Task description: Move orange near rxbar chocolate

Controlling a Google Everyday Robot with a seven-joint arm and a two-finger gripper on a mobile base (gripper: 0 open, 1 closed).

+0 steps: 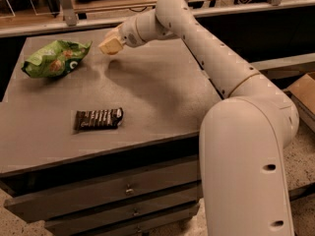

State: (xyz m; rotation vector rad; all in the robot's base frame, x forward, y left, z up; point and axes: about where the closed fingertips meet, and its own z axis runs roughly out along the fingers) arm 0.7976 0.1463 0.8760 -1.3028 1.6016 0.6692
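Observation:
The rxbar chocolate [98,118], a flat dark bar with white lettering, lies on the grey table top [157,97] towards the front left. My gripper [110,45] hovers over the far middle of the table, just right of the green snack bag [55,59] and well behind the bar. I cannot tell whether the orange sits hidden in the gripper.
The table is a drawer cabinet with handles on its front [129,190]. A rail and shelf [69,9] run along the back. A cardboard box [304,90] stands on the floor at the right. My arm's big white body [246,161] fills the right foreground.

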